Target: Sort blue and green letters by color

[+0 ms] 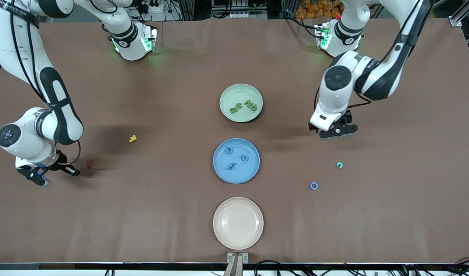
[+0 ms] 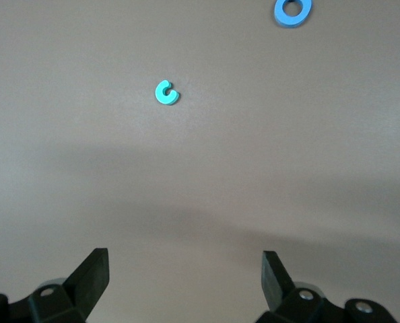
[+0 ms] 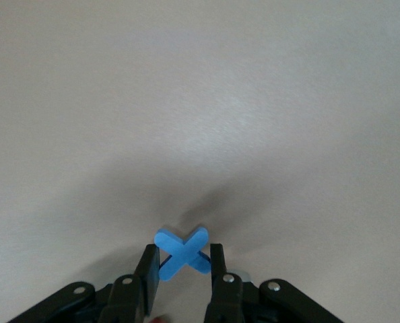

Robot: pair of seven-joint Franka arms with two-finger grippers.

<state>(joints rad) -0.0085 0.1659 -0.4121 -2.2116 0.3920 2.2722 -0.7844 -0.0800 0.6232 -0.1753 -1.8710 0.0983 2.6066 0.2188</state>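
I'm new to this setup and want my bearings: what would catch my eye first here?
Three plates line the table's middle: the green plate holds green letters, the blue plate blue ones. At the right arm's end, the right gripper pinches a blue X; the left gripper hangs open.

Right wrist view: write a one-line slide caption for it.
Right gripper shut on a flat blue X-shaped toy letter, held just above the bare brown table.

Three plates [image 1: 257, 115], two grippers [image 1: 338, 129]
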